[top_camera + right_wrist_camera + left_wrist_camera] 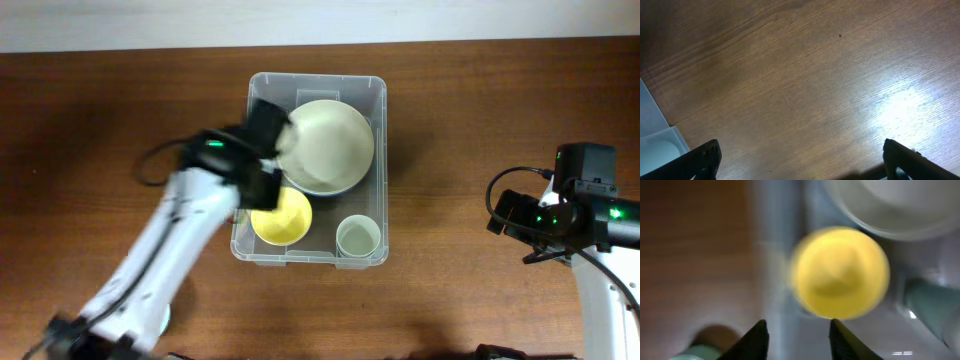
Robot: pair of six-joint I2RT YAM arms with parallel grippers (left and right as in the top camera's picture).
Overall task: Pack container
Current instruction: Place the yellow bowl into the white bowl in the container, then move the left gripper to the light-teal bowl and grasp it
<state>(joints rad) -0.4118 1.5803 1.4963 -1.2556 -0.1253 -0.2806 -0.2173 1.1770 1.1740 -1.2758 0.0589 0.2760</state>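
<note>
The clear plastic container (378,95) stands at the middle of the table. Inside it are a large cream bowl (330,145), a yellow bowl (285,218) and a small pale cup (358,237). My left gripper (272,152) hovers, blurred, over the container's left side beside the cream bowl. In the left wrist view the left gripper (797,335) is open with nothing between its fingers, and the container's wall (777,255) runs beneath the gap; the yellow bowl (840,272) lies just ahead. My right gripper (500,215) is off to the right, wide open (800,160) over bare wood.
A corner of the container (655,135) shows at the left edge of the right wrist view. A pale green object (690,352) sits on the wood outside the container, at the lower left of the left wrist view. The wooden table (470,100) surrounds the container.
</note>
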